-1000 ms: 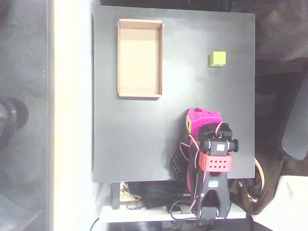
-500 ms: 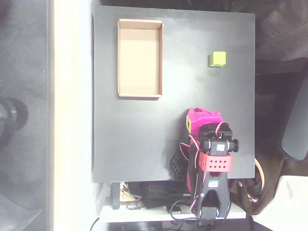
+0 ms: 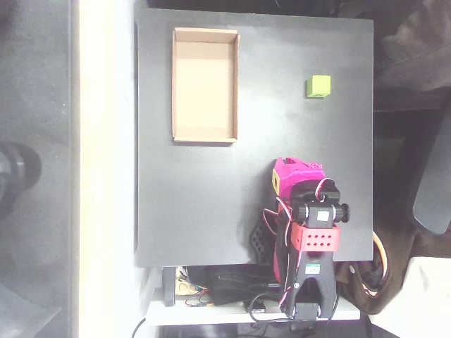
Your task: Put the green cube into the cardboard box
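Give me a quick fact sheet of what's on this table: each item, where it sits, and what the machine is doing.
surface: black table, seen from overhead
green cube: upper right of the table, resting alone, nothing touching it
cardboard box: upper left, open top, nothing inside
robot arm: magenta and black, folded at the table's lower right edge
gripper: points toward the cube's side of the table but sits well short of it; open or shut cannot be told from above
task progress: cube not yet picked up, box not yet filled
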Controlling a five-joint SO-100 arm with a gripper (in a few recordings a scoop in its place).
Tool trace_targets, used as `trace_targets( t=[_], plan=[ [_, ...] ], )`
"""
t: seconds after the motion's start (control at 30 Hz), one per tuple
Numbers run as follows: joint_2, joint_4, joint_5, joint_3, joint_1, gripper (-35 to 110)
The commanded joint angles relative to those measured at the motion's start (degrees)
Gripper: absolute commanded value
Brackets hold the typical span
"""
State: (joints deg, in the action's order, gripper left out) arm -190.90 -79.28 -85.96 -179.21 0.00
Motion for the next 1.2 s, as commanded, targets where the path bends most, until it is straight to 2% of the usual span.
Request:
trace_targets(
  t=[0.0, 0.37, 1.17],
  plan=[
    [-0.5, -2.4, -0.1, 3.9, 1.0, 4],
    [7.4, -2.4, 0.3, 15.7, 1.0, 4],
    [52.2, -2.4, 0.3, 71.4, 1.8, 4]
  ],
)
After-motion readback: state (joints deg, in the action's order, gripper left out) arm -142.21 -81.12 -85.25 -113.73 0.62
